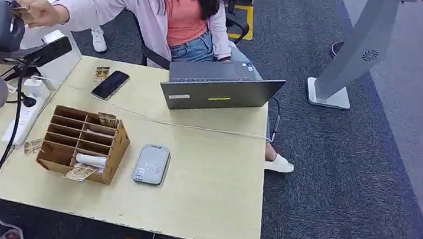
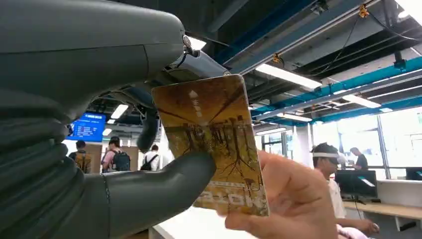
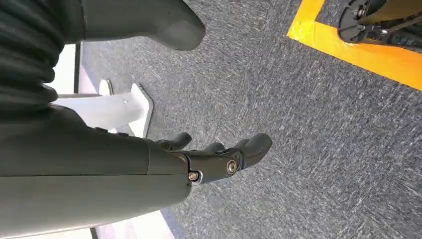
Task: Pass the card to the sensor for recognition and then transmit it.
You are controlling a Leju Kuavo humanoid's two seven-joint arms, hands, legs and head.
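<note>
A: Golden-brown card (image 2: 211,144) sits between our left hand (image 2: 124,149)'s thumb and fingers in the wrist view, a person's hand (image 2: 293,204) pinching it too.

B: Right hand (image 3: 219,159) hangs empty, fingers apart. Wooden organizer (image 1: 83,143) holds cards and a white roll.

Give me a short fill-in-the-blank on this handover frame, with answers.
1. The card is held by the left hand and a ____'s hand.
2. The grey card reader lies on the table beside the wooden ____.
3. The right hand hangs over grey ____.

Answers: person; organizer; carpet
</note>
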